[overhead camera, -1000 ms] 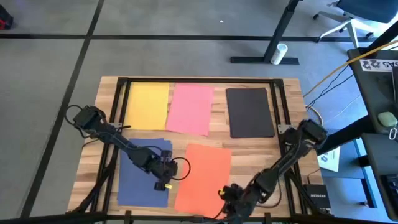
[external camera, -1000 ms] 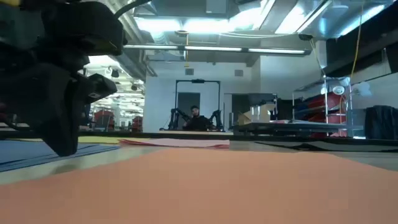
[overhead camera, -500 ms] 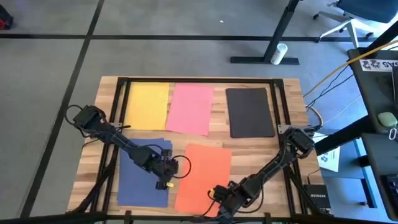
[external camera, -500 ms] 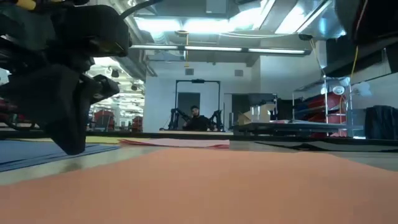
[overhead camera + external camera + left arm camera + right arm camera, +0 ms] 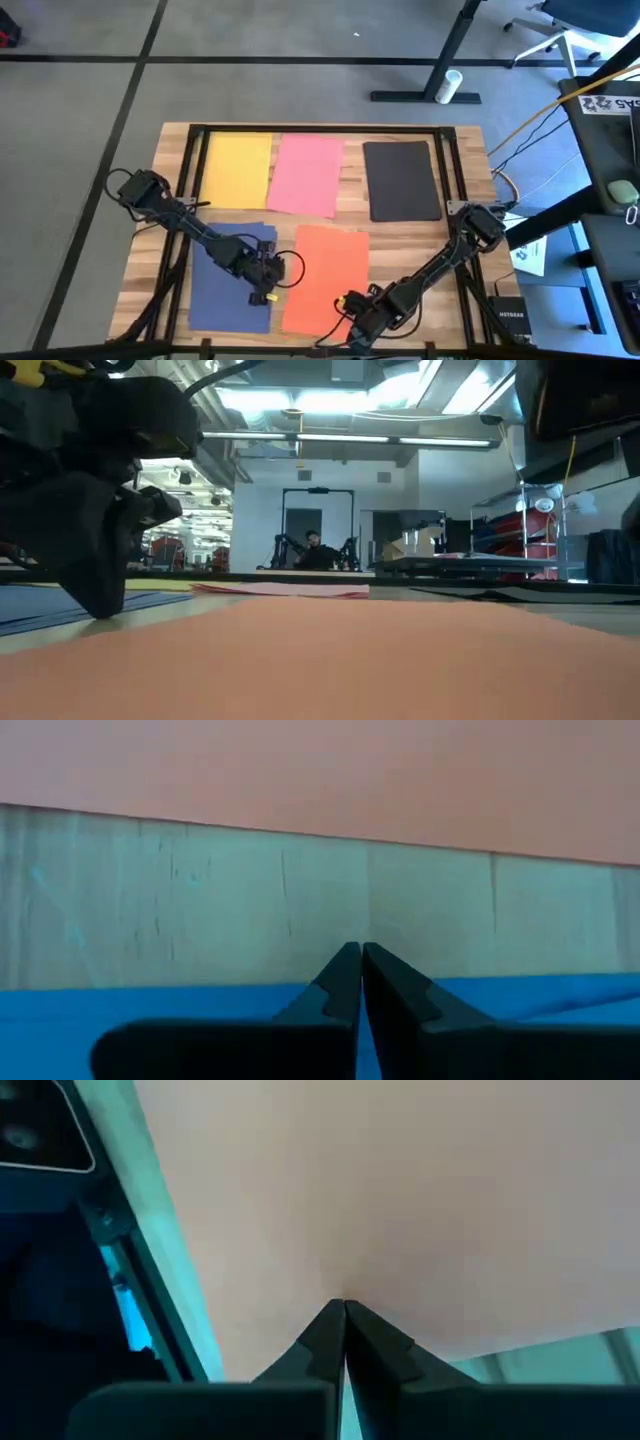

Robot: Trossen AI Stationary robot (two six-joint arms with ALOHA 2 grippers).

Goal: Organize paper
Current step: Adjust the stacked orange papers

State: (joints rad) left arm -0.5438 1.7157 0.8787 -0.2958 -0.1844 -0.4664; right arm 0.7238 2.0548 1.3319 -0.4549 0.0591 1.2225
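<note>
Left pincer (image 5: 268, 283): fingers pressed together, tips down on the strip of bare counter (image 5: 250, 900) between the navy sheet and the orange sheet, just past the navy sheet's edge. Right pincer (image 5: 352, 305): fingers pressed together, tips on the orange sheet's near corner. Well beyond both pincers, side by side: yellow sheet (image 5: 238, 170), pink sheet (image 5: 307, 174), black sheet (image 5: 402, 180).

"NETGEAR" on black box (image 5: 505, 316)
</note>
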